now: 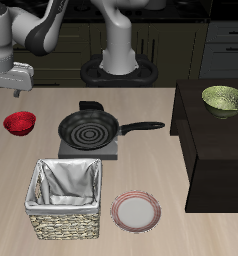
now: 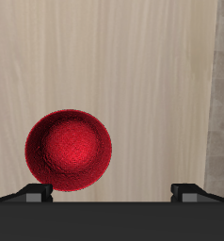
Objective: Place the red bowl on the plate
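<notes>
The red bowl (image 1: 20, 123) sits upright on the bare wooden table (image 1: 141, 170), empty, with nothing touching it. The gripper (image 1: 15, 92) hangs above it, at about 12 o'clock from the bowl in the exterior view, clear of the rim. In the wrist view the bowl (image 2: 70, 151) lies off-centre between the two fingertips (image 2: 37, 191), which stand wide apart and hold nothing. The plate (image 1: 136, 212) rests well away at roughly 4 o'clock from the bowl, near the table's front edge, just beside a woven basket (image 1: 65, 200). A black frying pan (image 1: 89, 128) sits on a small stove at the bowl's 3 o'clock.
</notes>
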Motion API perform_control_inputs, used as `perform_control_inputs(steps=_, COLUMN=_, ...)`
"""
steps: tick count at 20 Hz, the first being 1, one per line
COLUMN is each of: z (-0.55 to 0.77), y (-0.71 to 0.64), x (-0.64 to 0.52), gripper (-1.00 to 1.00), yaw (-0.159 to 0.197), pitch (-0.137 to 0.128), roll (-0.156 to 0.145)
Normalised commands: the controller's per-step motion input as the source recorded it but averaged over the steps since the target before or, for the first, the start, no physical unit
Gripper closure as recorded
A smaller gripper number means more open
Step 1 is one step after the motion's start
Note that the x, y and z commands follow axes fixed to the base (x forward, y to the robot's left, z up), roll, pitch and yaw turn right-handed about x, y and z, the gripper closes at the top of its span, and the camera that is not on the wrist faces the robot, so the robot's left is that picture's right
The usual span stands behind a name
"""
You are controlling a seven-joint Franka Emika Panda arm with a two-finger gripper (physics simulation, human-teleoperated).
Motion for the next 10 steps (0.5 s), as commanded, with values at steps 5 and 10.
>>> perform_control_inputs(steps=5, z=-0.3, y=-0.11, x=0.03, gripper=-1.0, yaw=-0.004, pitch=0.029, roll=-0.024)
perform_control_inputs(steps=10, z=-0.27, y=-0.11, x=0.04, gripper=-1.0, yaw=-0.016, pitch=0.034, roll=-0.027)
